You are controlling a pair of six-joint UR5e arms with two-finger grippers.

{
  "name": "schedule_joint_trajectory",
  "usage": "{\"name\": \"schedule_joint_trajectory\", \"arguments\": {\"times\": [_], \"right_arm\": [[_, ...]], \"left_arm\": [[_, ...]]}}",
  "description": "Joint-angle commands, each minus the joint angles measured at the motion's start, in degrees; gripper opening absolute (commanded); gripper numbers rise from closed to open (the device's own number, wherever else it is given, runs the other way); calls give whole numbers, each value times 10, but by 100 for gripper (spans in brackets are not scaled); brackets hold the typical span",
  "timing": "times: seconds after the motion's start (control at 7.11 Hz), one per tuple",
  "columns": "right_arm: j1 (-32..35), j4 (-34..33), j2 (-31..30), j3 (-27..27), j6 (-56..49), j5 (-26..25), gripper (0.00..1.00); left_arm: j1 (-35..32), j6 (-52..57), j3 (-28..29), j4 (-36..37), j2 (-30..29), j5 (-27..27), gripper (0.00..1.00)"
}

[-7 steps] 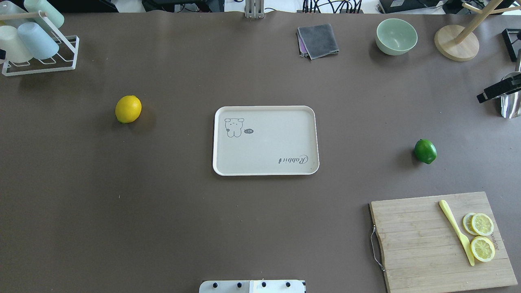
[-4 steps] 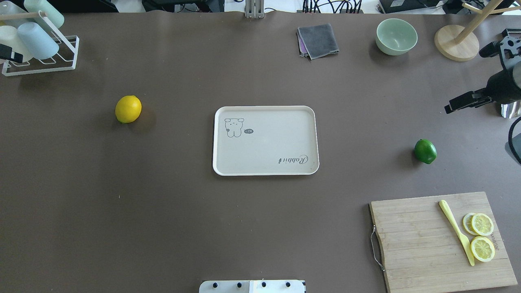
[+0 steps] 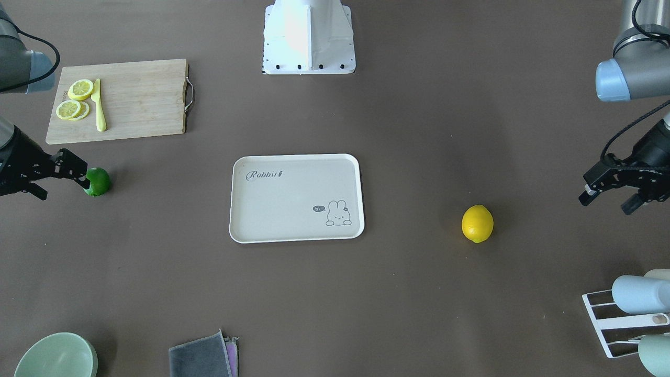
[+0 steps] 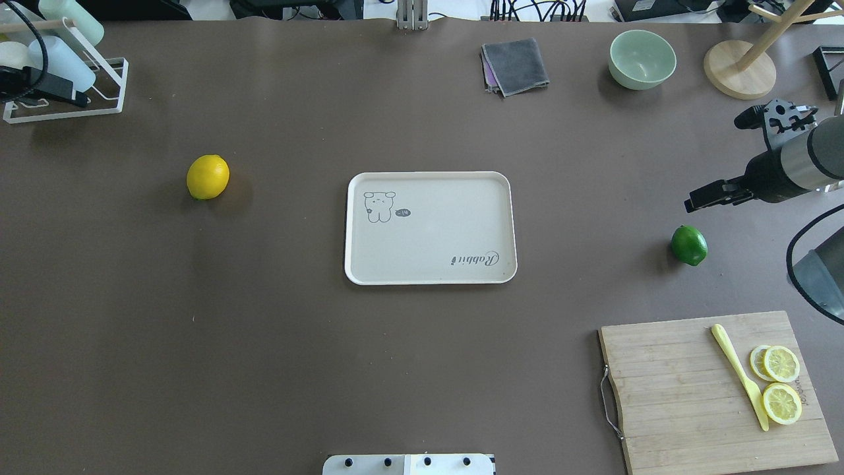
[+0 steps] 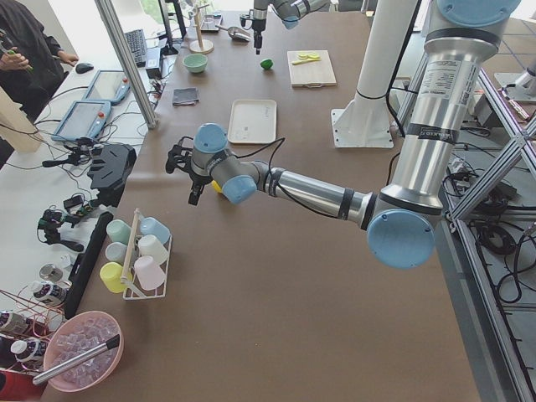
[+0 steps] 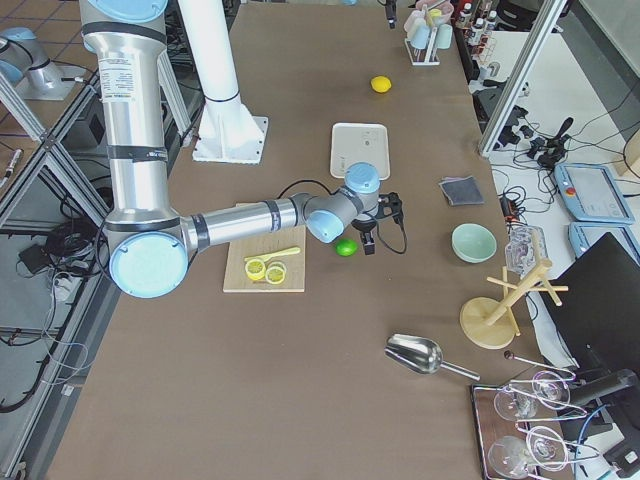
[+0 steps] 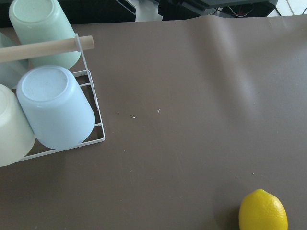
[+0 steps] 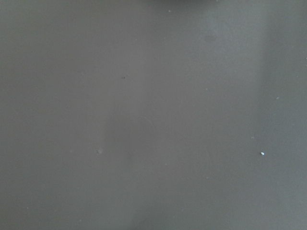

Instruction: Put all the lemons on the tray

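The yellow lemon (image 4: 208, 177) lies on the table left of the tray (image 4: 428, 231); it also shows in the left wrist view (image 7: 263, 211). The dark green lemon (image 4: 689, 245) lies to the tray's right. The tray holds nothing. My left gripper (image 3: 606, 203) is open and empty, above the table between the cup rack and the yellow lemon. My right gripper (image 3: 60, 187) is open and empty, hovering close beside the green lemon (image 3: 98, 181); one of its fingers (image 4: 709, 196) points toward the tray. The right wrist view shows only bare table.
A wooden cutting board (image 4: 686, 396) with lemon slices and a yellow knife lies at the near right. A cup rack (image 4: 66, 99) stands far left. A green bowl (image 4: 641, 58), a grey cloth (image 4: 515, 66) and a wooden stand (image 4: 738, 69) are along the far edge.
Both arms have come in from the table's sides. The right gripper has moved toward the green lemon, the left toward the yellow lemon. The lemons and tray have not moved.
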Motion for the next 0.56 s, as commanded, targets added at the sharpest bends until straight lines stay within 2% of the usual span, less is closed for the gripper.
{"name": "schedule_joint_trajectory", "arguments": {"times": [0.0, 0.42], "right_arm": [[-33, 2, -11, 4, 26, -5, 100], [-69, 2, -25, 4, 26, -31, 100]], "left_arm": [[21, -37, -2, -5, -13, 13, 98], [35, -60, 0, -5, -26, 13, 98]]}}
